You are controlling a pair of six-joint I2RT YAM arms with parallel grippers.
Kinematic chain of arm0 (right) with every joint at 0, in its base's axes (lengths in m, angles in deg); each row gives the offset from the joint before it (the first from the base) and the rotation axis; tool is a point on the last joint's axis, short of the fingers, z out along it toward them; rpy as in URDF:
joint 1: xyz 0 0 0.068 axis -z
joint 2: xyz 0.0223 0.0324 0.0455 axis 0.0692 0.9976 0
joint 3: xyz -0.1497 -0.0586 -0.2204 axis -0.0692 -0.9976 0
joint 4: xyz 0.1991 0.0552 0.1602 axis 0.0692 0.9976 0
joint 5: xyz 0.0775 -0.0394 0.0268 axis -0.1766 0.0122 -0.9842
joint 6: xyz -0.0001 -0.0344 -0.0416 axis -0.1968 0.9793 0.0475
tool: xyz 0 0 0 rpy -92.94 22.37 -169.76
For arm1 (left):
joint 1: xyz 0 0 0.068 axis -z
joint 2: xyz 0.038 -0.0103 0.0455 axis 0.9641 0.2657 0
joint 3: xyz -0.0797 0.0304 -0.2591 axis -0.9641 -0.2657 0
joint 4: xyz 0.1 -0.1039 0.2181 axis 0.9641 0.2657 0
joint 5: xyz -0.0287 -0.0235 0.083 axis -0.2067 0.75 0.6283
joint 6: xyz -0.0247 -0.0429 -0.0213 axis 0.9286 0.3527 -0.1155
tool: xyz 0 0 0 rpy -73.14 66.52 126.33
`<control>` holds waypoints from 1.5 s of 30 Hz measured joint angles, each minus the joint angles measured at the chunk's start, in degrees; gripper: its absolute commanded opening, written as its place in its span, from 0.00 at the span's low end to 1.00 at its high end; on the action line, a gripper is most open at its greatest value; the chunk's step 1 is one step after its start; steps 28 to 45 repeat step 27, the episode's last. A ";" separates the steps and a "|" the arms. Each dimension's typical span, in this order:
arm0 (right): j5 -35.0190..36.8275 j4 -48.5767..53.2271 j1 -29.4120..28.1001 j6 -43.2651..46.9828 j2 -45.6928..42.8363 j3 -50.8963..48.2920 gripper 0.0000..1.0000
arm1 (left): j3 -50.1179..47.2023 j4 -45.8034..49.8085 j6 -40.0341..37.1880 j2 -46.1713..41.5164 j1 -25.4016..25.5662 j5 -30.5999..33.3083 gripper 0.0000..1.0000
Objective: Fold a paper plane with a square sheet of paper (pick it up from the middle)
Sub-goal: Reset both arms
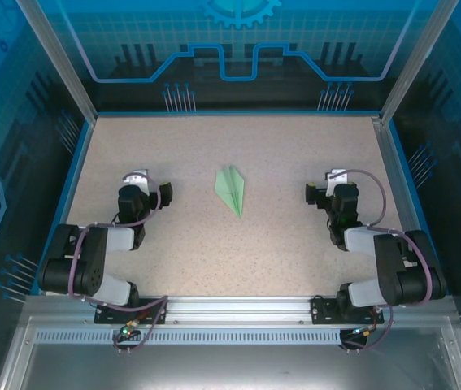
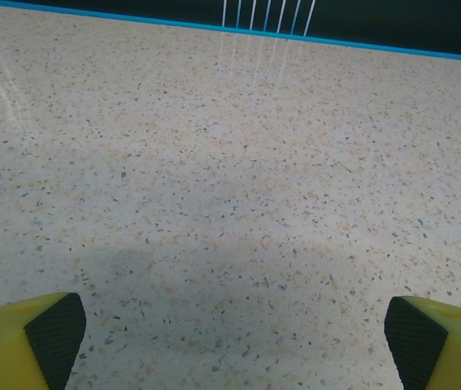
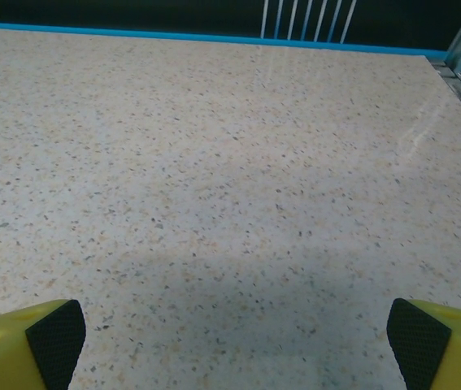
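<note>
Paper this thin is weighing next to nothing and bending at a touch, so I am judging the paper plane [image 1: 231, 188] to be light, flimsy, easy to crush and likely to skid across the speckled table [image 1: 295, 146]. It is lying flat at the middle of the table, between my two arms and well apart from both, with its point aiming toward the near edge and slightly right. If I am taking hold of it, I am favouring a gentle pinch on the layered spine along its middle, where the folds look stiffest. My left gripper [image 1: 155, 185] is sitting to its left and my right gripper [image 1: 321, 187] to its right. Both are low over the table, with the elbows folded back toward the near edge. Both are spread wide and holding nothing, and in the left wrist view my black pads [image 2: 55, 335] are standing far apart over the tabletop.
</note>
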 measured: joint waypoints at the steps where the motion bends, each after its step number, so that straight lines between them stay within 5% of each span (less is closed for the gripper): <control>1: -0.22 -1.01 -0.02 0.24 0.68 0.00 0.99 | 0.02 -0.20 0.00 0.52 0.00 0.02 0.99; 45: -0.39 -2.47 -0.92 1.68 4.90 1.92 0.99 | 3.08 2.14 -1.62 1.68 0.00 -2.10 0.98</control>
